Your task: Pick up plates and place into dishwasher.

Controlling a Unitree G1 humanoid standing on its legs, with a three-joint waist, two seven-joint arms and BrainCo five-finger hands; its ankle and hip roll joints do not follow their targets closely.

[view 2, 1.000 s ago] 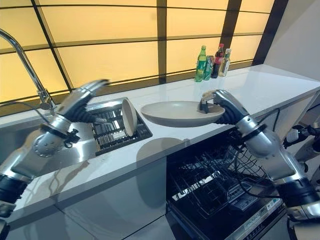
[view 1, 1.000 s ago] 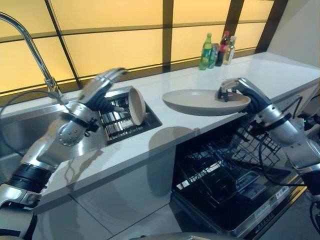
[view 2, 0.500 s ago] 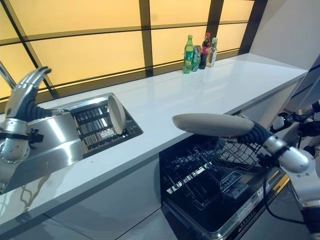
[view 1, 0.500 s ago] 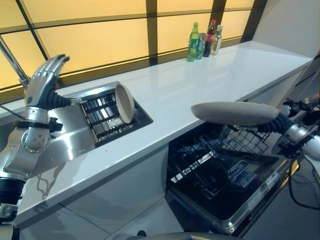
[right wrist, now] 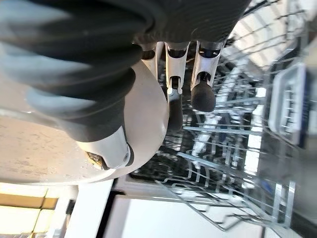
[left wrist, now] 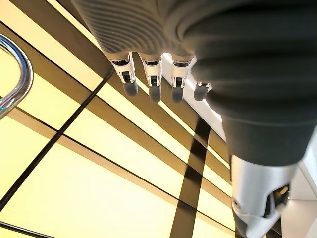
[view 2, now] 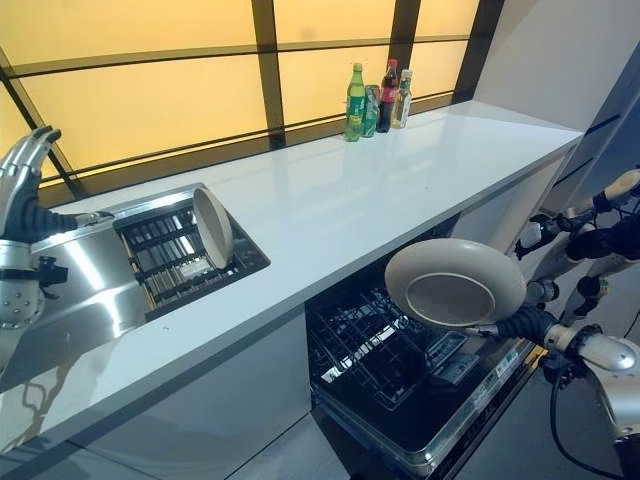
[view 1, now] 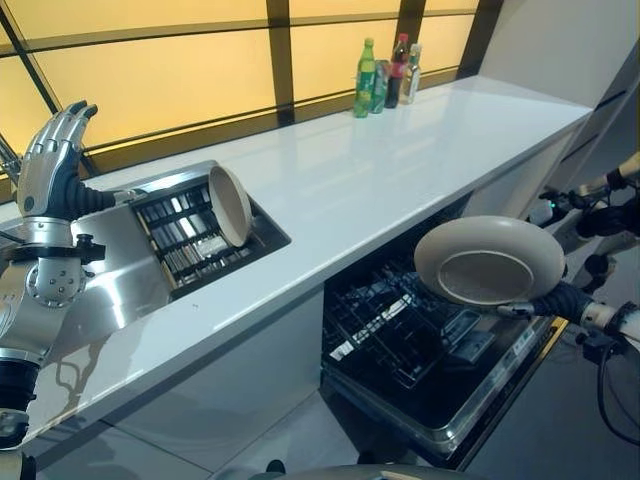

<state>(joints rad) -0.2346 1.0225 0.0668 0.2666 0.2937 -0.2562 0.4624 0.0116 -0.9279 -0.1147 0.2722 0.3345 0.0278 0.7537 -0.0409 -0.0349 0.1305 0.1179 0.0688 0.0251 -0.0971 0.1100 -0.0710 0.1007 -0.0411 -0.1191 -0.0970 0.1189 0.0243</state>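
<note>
- While our right robot hand (right wrist: 124,144) grips it at the rim, thumb on one face and fingers (right wrist: 202,94) on the other, the beige plate (view 1: 490,262) hangs tilted on edge above the open dishwasher's wire rack (view 1: 400,320), its underside towards us.
- We see a second plate (view 1: 229,205) standing on edge in the sink's drying rack (view 1: 190,240), set into the white counter (view 1: 380,170).
- Our left robot hand (view 1: 50,160) is raised above the sink, fingers straight, holding nothing.
- Bottles (view 1: 385,78) stand at the counter's far end.
</note>
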